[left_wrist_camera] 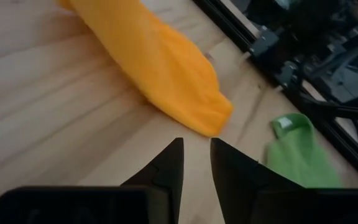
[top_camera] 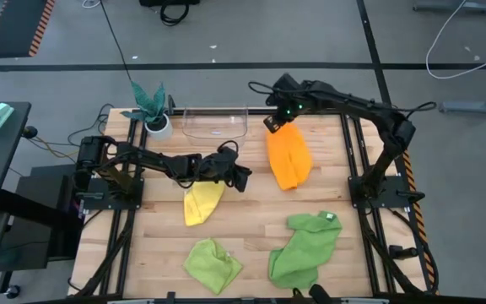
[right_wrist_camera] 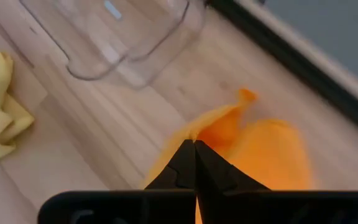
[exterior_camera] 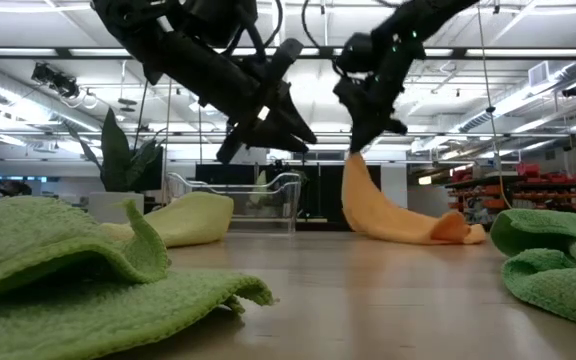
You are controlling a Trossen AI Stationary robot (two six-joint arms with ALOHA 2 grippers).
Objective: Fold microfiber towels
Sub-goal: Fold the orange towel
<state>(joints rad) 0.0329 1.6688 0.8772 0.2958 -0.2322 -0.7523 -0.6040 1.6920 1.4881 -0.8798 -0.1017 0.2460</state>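
The orange towel (top_camera: 289, 159) is lying near the clear box (top_camera: 216, 122), and the right pincer (top_camera: 274, 122) is pinching 1 corner up. The left pincer (top_camera: 241, 179), partly open, is holding nothing beside it. Next: carry that corner across.

Plush, matt cloth towels (top_camera: 289, 158) lie on a smooth pale wood worktop (top_camera: 251, 228) beside a glossy clear plastic bin (top_camera: 215, 122)

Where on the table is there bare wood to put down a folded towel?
Bare wood lies between the yellow towel and the orange towel, running toward the mid-green towel. The left strip beside the lime green towel is free too. The back edge is crowded by the clear bin and plant.
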